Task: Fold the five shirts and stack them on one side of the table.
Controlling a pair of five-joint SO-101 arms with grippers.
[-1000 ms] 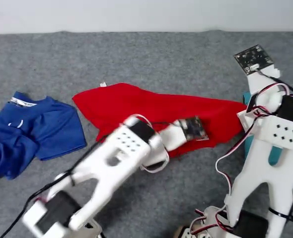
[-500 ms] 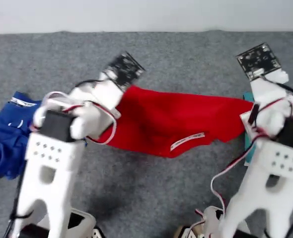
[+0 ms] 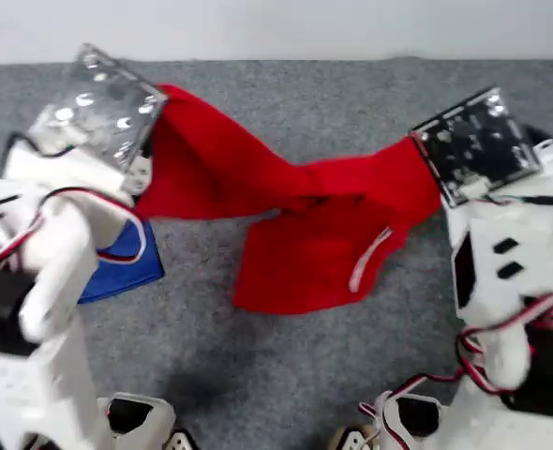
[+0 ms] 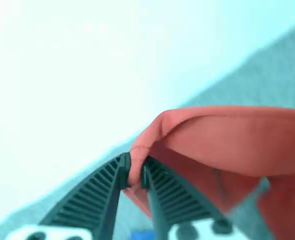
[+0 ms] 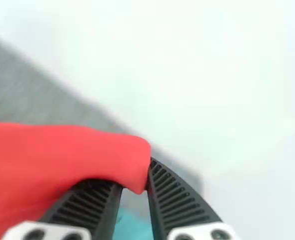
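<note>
Cloth hangs between two robot arms: a red shirt (image 3: 305, 225) is held up over the grey table (image 3: 258, 375), stretched from one side of the high view to the other. The left gripper (image 4: 134, 172) is closed on a small fold at one end of the shirt. The right gripper (image 5: 137, 182) is clamped on the opposite end, with fabric bulging over its jaws. Near the middle the shirt looks twisted, and a loose flap with a pale neck label droops toward the table. A blue shirt (image 3: 122, 267) lies on the table beneath the left arm (image 3: 61, 234), partly hidden by it.

Several things could go wrong from here. Each grip seems to catch only a thin pinch of fabric, so a hard pull apart could tug the cloth out of one gripper and let the shirt fall in a heap. If the twist is not worked out before lowering, the shirt would probably land bunched rather than flat, making a clean fold hard. The hanging flap may touch down first and tuck under itself. Lowering on the left side also risks dropping red cloth onto the blue shirt or snagging it.
</note>
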